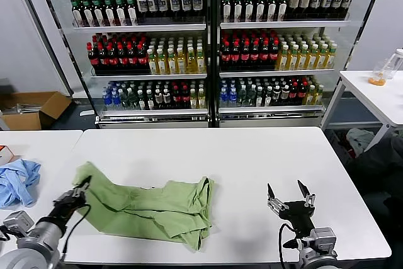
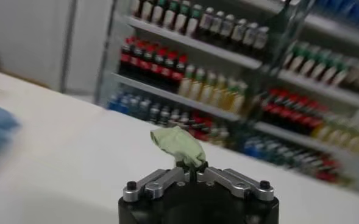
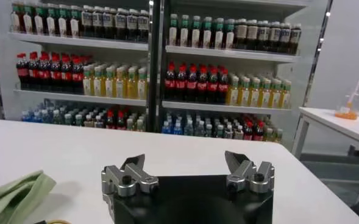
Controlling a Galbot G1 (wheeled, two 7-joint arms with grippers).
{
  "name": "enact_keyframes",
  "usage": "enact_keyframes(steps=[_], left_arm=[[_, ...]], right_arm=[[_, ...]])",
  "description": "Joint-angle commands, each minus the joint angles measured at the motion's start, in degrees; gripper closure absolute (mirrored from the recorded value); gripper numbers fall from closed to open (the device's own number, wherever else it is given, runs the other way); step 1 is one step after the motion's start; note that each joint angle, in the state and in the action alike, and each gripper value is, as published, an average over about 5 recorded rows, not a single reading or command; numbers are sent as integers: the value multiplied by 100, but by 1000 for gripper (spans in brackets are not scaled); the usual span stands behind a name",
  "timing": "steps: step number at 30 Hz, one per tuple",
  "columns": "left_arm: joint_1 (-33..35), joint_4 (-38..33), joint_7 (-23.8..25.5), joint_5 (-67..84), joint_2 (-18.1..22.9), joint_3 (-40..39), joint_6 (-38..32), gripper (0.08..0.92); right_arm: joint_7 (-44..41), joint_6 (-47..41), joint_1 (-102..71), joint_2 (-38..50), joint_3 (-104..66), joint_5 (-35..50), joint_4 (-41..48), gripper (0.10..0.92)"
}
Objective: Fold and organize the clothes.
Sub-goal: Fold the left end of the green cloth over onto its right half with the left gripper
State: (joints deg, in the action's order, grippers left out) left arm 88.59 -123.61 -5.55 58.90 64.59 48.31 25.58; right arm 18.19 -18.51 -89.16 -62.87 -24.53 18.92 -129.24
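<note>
left gripper nearest, pinched on far-left corner of T-shirt, tuft of cloth nipped between fingers | T-shirt rumpled, partly folded on white worktop, front left | likely light, limp, prone to sag: take at corners or hem | right gripper wide, holding nothing, hovering right of shirt

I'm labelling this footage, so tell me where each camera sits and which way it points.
Head view: from the head, down at the white table; both arms show.
Left wrist view: behind the left gripper, shut on the green T-shirt, facing the bottle shelves.
Right wrist view: behind the open right gripper, facing the same shelves.
All three share T-shirt, table, shelves.
</note>
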Motion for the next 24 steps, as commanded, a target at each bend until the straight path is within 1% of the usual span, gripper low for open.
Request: enact_keyframes(steps=[1, 6, 12, 16, 20, 21, 24], left_arm=[[-49, -774, 104, 1533, 614, -1194, 125, 895], [-162, -546, 110, 1036, 716, -1821, 115, 895], [-362, -60, 162, 80, 739, -2523, 139, 895], [-478, 212, 258, -477, 730, -2776, 154, 895], [-564, 306, 432, -805, 736, -2913, 205, 895], [-588, 323, 478, -909, 734, -2943, 214, 887], [-636, 331, 604, -1158, 715, -2983, 227, 828]], right_arm=[[-4, 4, 46, -7, 15, 7, 11, 203], [-7, 8, 41, -26, 5, 4, -5, 203], [-14, 14, 13, -30, -57, 6, -33, 203], [-19, 15, 1, -33, -66, 6, -55, 203], [-22, 20, -24, -35, -88, 6, -64, 203], [-24, 23, -30, -33, -96, 6, -61, 203], [-29, 32, -41, -24, -106, 6, -50, 203]])
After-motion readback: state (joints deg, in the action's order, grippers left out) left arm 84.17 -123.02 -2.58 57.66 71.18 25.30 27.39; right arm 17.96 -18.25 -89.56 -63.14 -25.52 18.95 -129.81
